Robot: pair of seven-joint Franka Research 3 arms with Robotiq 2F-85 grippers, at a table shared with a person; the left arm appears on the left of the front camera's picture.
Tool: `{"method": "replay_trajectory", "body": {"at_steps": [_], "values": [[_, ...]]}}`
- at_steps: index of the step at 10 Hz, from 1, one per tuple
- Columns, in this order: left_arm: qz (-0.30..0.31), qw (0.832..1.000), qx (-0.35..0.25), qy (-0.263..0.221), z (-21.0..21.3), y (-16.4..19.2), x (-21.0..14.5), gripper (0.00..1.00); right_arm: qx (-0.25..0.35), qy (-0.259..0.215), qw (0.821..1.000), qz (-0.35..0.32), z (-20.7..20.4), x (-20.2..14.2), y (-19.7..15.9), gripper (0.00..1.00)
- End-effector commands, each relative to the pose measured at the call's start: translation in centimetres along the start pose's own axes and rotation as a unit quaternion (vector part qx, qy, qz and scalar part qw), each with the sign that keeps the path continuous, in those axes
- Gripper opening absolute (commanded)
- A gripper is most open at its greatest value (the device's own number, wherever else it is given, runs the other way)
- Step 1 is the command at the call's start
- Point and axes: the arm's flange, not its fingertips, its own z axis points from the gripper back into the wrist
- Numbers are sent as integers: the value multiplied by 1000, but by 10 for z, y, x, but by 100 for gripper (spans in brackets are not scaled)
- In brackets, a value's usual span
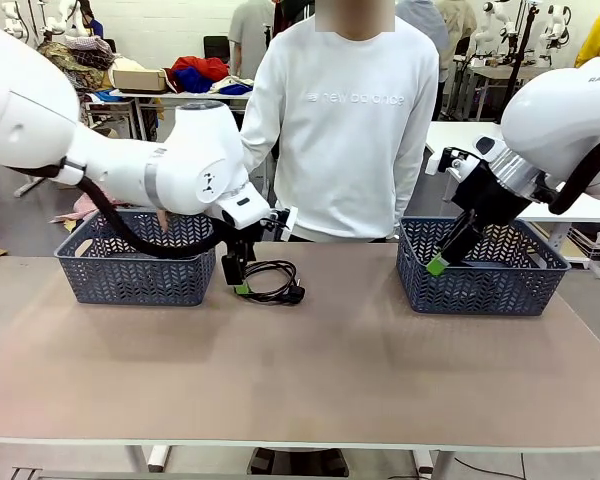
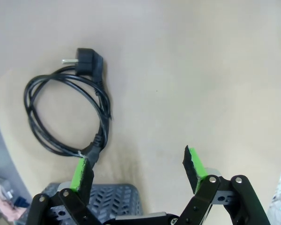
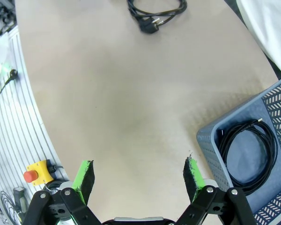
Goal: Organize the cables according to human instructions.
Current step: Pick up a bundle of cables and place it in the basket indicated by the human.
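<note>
Tan desk (image 1: 310,370), a person in a white sweatshirt (image 1: 345,120) stood at its far edge. Two blue baskets (image 1: 135,262) (image 1: 480,270) set well apart. One coiled cable (image 1: 273,281) seen on the desk beside the left basket; the left gripper (image 2: 138,164), jaws apart, poised at its edge. Another cable (image 3: 248,154) seen inside the right basket; the right gripper (image 3: 138,176) spread wide, nothing held.

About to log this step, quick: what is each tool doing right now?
Left tool: open, empty, one pad beside the coiled power cord.
Right tool: open, empty.

A tan table (image 1: 310,380) carries two blue baskets at ten (image 1: 130,275) and two o'clock (image 1: 480,285), a coiled cable (image 1: 272,280) between.
</note>
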Motion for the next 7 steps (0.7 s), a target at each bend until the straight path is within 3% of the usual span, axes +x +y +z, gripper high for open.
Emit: {"method": "replay_trajectory", "body": {"at_steps": [1,7], "values": [[-13,999,-20,26,-4,15,4,100,0,1,1000,2,2,2,0,100],[-14,999,-27,15,-18,17,6,100,0,1,1000,2,2,2,0,100]]}}
